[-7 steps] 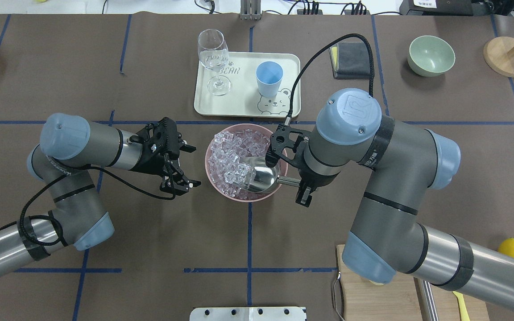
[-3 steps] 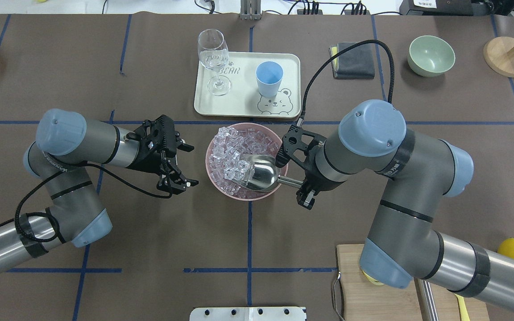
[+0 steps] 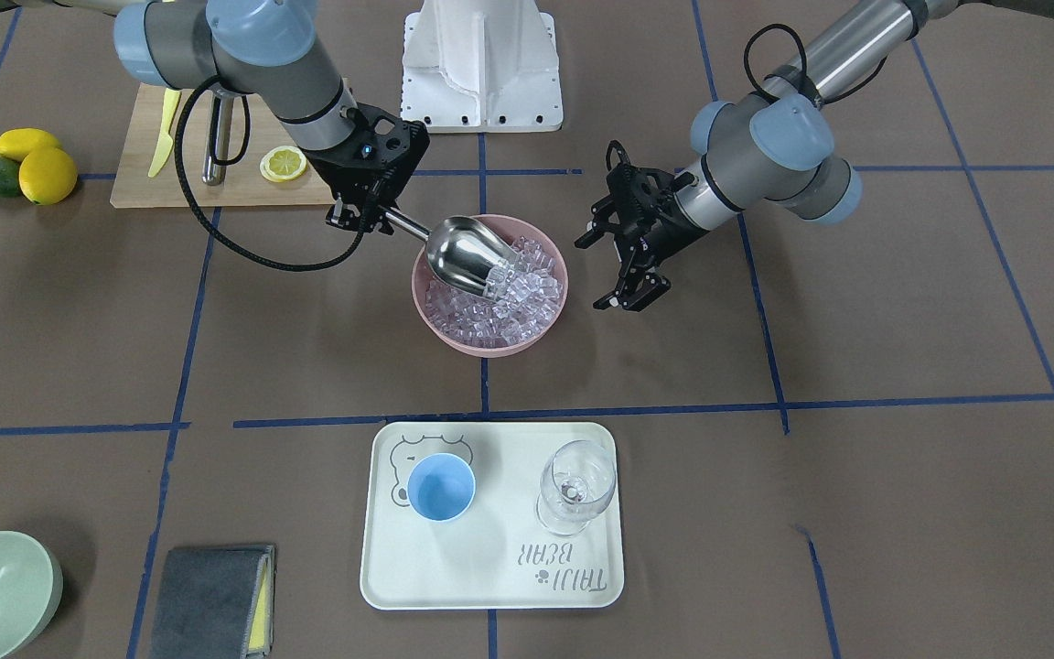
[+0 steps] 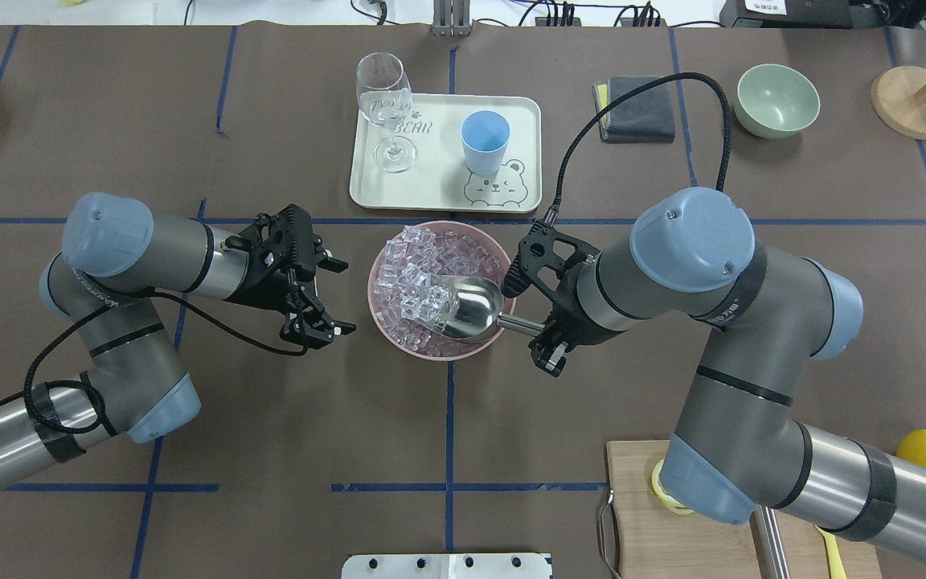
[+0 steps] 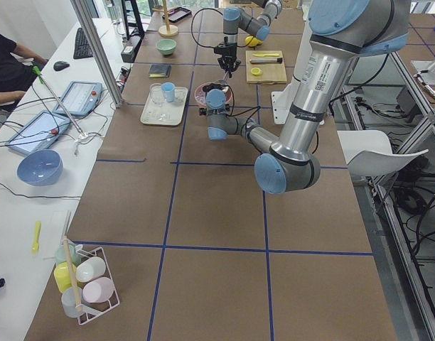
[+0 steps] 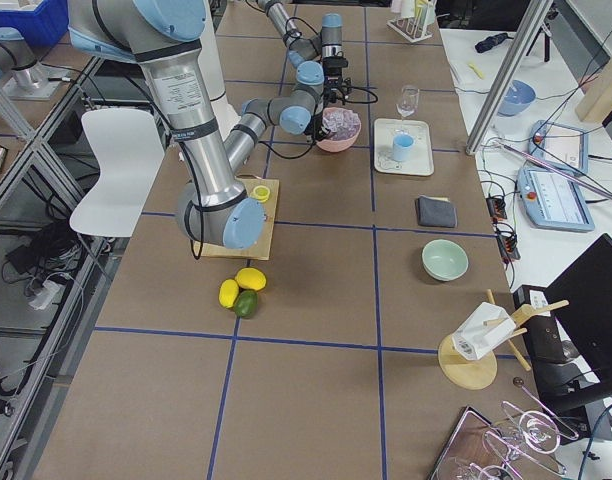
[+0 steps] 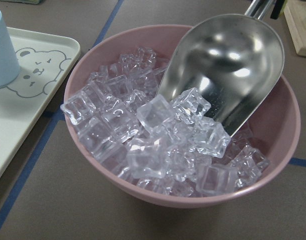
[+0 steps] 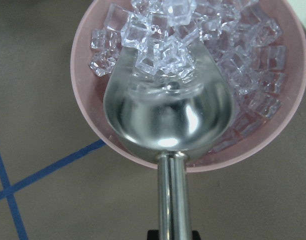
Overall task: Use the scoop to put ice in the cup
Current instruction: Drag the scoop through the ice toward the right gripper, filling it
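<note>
clamping the scoop [image 4: 471, 310], the right end effector [image 4: 546, 343] tips its front up in the ice [image 4: 415, 273]; left end effector [image 4: 338, 296] hovers spread wide.

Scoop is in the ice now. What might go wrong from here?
1. The ice sits only at the scoop's front lip; lifting may shed cubes over the bowl rim.
2. The right tool pinches just the thin handle end, so the loaded scoop might twist.
3. The cup is narrow, with the glass nearby: pouring may miss.

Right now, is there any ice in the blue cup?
No, the cup shows only its bare blue bottom.
</note>
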